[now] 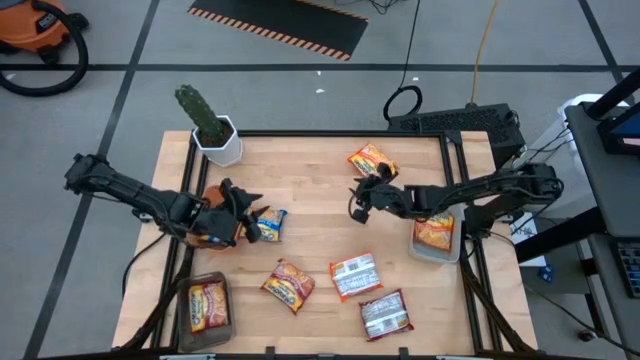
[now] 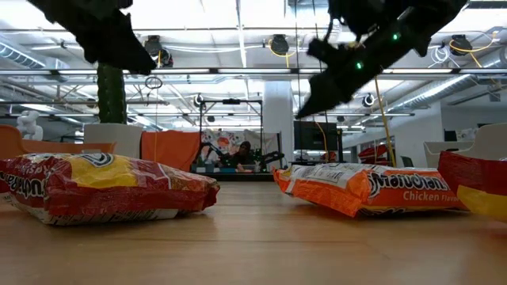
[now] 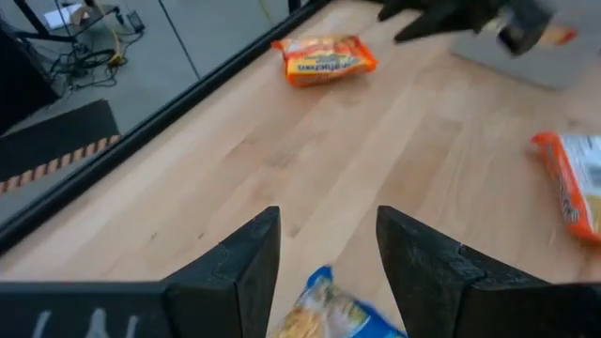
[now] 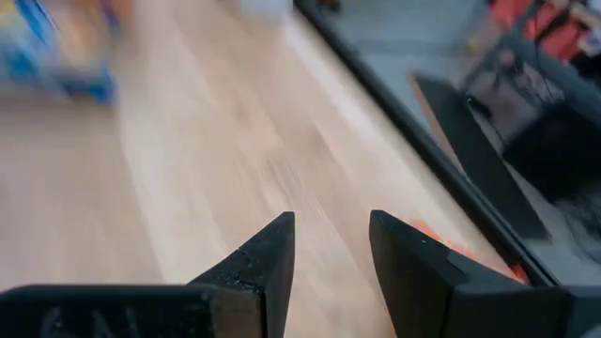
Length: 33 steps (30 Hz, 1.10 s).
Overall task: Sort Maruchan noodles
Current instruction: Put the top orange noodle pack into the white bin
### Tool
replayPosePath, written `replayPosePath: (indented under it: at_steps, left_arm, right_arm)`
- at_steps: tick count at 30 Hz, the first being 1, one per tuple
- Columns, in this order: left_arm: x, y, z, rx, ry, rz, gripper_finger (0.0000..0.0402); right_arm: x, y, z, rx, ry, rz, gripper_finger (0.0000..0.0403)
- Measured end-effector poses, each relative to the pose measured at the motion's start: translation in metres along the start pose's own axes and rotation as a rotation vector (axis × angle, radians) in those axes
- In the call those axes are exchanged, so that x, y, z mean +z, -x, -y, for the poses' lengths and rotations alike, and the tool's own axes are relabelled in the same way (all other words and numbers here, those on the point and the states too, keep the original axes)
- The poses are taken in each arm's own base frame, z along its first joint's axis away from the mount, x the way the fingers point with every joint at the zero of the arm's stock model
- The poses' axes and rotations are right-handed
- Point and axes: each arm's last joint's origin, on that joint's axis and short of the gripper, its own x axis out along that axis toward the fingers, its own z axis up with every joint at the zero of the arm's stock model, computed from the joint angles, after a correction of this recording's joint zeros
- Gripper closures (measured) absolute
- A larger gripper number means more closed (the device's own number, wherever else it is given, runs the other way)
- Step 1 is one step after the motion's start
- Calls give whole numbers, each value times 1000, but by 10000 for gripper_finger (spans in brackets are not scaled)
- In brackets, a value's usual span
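Note:
Several Maruchan noodle packets lie flat on the wooden table (image 1: 320, 200). A blue-white one (image 1: 270, 225) lies at mid left, and my left gripper (image 1: 252, 205) hovers part open well above it; its far end (image 3: 329, 310) shows below the gap between the fingers. An orange packet (image 1: 372, 160) lies at the far side, and my right gripper (image 1: 358, 200) stands part open above the bare wood just nearer than it, with nothing between the fingers (image 4: 331, 218). Three more packets (image 1: 288, 284) (image 1: 355, 276) (image 1: 386, 314) lie near the front edge.
A grey tray (image 1: 437, 250) at the right and another (image 1: 207, 285) at the front left each hold an orange-yellow packet. An orange bowl (image 1: 212, 232) sits under my left arm. A potted cactus (image 1: 218, 135) stands at the far left corner. Bare wood lies in the table's middle.

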Motion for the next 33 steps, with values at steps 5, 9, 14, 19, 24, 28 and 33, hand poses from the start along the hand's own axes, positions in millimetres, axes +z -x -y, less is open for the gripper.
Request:
replayPosePath:
  at_steps: [5,9,14,19,24,28,33]
  left_arm:
    - [-30,-20,2,-51,60,66,218]
    - [-55,-29,-2,-101,108,113,218]
    - [-69,-32,-5,-162,53,186,218]
    - [-65,-33,-5,-193,-61,211,218]
    - [-64,-35,-5,-245,-53,195,218]
    - [-67,-35,-5,-265,-50,168,218]
    - [-67,-35,-5,-269,-27,163,218]
  right_arm:
    - [-19,-1,7,-74,57,-172,270]
    - [-30,-2,10,-167,122,-210,264]
    - [-64,-7,17,-224,169,-241,238]
    - [-92,-8,26,-246,171,-221,214]
    - [-99,-12,32,-194,111,-139,205]
    - [-102,-19,31,-163,124,-145,204]
    - [-108,-31,26,-155,164,-203,204]
